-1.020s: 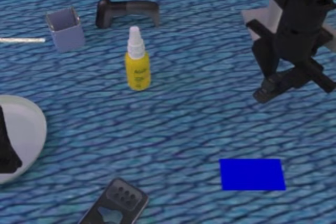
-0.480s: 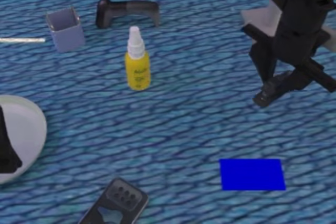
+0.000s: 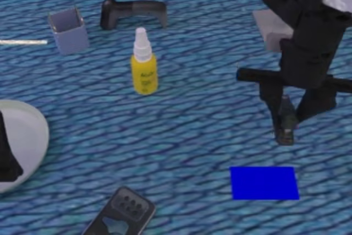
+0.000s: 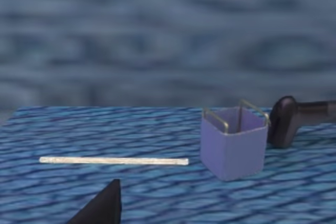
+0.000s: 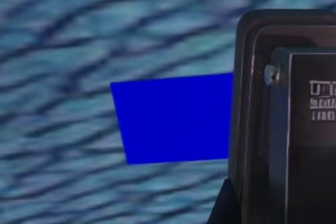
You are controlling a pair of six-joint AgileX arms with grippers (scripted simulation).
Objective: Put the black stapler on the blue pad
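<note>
The black stapler (image 3: 285, 125) hangs lengthwise above the table, just behind the blue pad (image 3: 264, 182). My right gripper (image 3: 291, 111) is shut on it from above. In the right wrist view the stapler (image 5: 286, 124) fills the right side and covers one edge of the blue pad (image 5: 170, 119), which lies flat and bare. My left arm (image 3: 6, 155) is parked at the table's left edge, and only one dark fingertip (image 4: 102, 208) shows in its wrist view.
A yellow bottle (image 3: 144, 65) stands mid-table. At the back left are a lavender square cup (image 3: 68, 30), a white stick (image 3: 23, 42) and a curved black handheld device (image 3: 132, 12). A flat dark device with round buttons (image 3: 122, 213) lies at the front. A grey block (image 3: 270, 26) sits under the right arm.
The right arm has swung forward toward the blue pad, carrying the stapler. The stapler has turned from slanted to pointing at the front edge. The left arm has not moved.
</note>
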